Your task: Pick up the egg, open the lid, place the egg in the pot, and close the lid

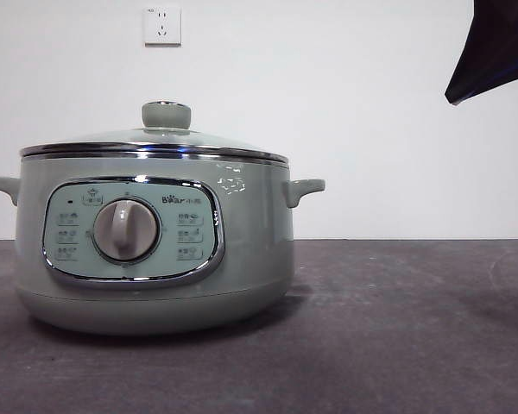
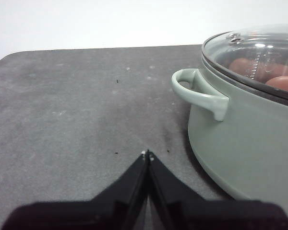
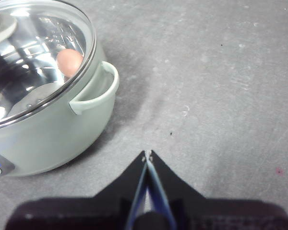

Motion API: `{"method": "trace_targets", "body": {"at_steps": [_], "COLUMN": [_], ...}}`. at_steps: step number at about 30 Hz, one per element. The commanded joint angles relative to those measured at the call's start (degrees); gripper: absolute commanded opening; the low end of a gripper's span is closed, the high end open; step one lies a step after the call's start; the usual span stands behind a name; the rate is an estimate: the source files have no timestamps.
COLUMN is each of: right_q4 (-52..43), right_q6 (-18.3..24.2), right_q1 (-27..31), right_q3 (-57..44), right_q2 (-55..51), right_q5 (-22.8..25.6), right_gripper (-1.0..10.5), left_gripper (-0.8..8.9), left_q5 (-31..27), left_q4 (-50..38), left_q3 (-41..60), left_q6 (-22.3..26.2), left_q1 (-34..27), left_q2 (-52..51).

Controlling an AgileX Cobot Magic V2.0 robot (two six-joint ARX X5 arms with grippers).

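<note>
A reddish-brown egg [image 3: 69, 61] lies inside the sage-green Bear electric pot [image 1: 155, 250], seen through the domed glass lid [image 1: 154, 145], which sits closed and level on the chrome rim. Both claws hang clear of the cooker over the dark grey table [image 1: 397, 328], each pinched to a narrow seam and holding nothing: the left gripper [image 2: 147, 154] near one side handle [image 2: 201, 93], the right gripper [image 3: 147, 154] near the other handle [image 3: 97, 88].

Judged from how things lie, the task looks finished, with the egg in and the lid on.

The egg would likely handle light, smooth, prone to roll and easy to crack, so it calls for a gentle pinch across its short middle. The lid is stiff glass, probably slick at the chrome edge; its pale green knob [image 1: 166, 114] on top is the natural place to take hold. The pot itself looks heavy and unlikely to shift.

The front view shows the control panel, the beige dial [image 1: 126, 230], a wall socket [image 1: 162, 26] and only a dark arm tip [image 1: 494, 47] at a top corner, but nothing inside the pot. The right wrist view shows one egg plainly under the glass. The left wrist view shows reddish-brown shapes [image 2: 266, 74] under the lid; whether these are one egg and its reflection or more than one cannot be told.
</note>
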State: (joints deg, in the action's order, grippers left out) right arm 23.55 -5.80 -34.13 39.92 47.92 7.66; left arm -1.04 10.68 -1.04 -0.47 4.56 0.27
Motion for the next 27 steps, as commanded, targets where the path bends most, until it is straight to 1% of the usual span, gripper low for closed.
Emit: {"method": "trace_targets", "body": {"at_steps": [1, 5, 7, 9, 11, 13, 15, 17, 18, 21, 27], "right_q4": [-0.37, -0.24, 0.66, 0.52, -0.87, -4.26, -8.33, -10.88, -11.93, -12.48, -12.81], "right_q6": [-0.57, -0.02, 3.54, 6.73, 6.69, 6.75, 6.73, 6.67, 5.86, 3.69, 1.75], "right_q1": [-0.04, -0.13, 0.87, 3.41, 8.07, 14.49, 20.59, 25.09, 26.75, 28.65, 28.83], "right_q3": [-0.22, -0.24, -0.24, -0.74, -3.1, -7.67, -13.51, -19.47, -22.45, -27.8, -34.8], "right_q2": [-0.09, -0.35, -3.34, -7.34, -12.94, -20.2, -27.52, -33.86, -36.2, -39.71, -42.77], "right_q5": [0.04, 0.17, 0.35, -0.09, -1.18, -6.36, -9.18, -9.25, -9.25, -9.2, -9.22], "right_gripper": [0.0, 0.0, 0.0, 0.0, 0.0, 0.0, 0.0, 0.0, 0.0, 0.0, 0.0], "left_gripper": [-0.03, -0.03, -0.03, -0.03, -0.03, -0.03, -0.03, -0.03, -0.03, -0.03, -0.03], "left_q5": [-0.11, -0.11, -0.09, -0.09, -0.11, -0.09, -0.09, -0.09, -0.09, -0.07, -0.09], "left_q4": [0.0, 0.0, 0.0, 0.0, 0.0, 0.0, 0.0, 0.0, 0.0, 0.0, 0.0], "left_q3": [0.85, 0.85, 0.85, 0.85, 0.85, 0.85, 0.85, 0.85, 0.85, 0.85, 0.85], "left_q6": [0.11, 0.11, 0.11, 0.11, 0.11, 0.11, 0.11, 0.11, 0.11, 0.11, 0.11], "left_q1": [-0.13, -0.13, -0.13, -0.13, -0.13, -0.13, -0.13, -0.13, -0.13, -0.13, -0.13], "left_q2": [-0.17, -0.17, -0.17, -0.17, -0.17, -0.17, -0.17, -0.17, -0.17, -0.17, -0.17]}}
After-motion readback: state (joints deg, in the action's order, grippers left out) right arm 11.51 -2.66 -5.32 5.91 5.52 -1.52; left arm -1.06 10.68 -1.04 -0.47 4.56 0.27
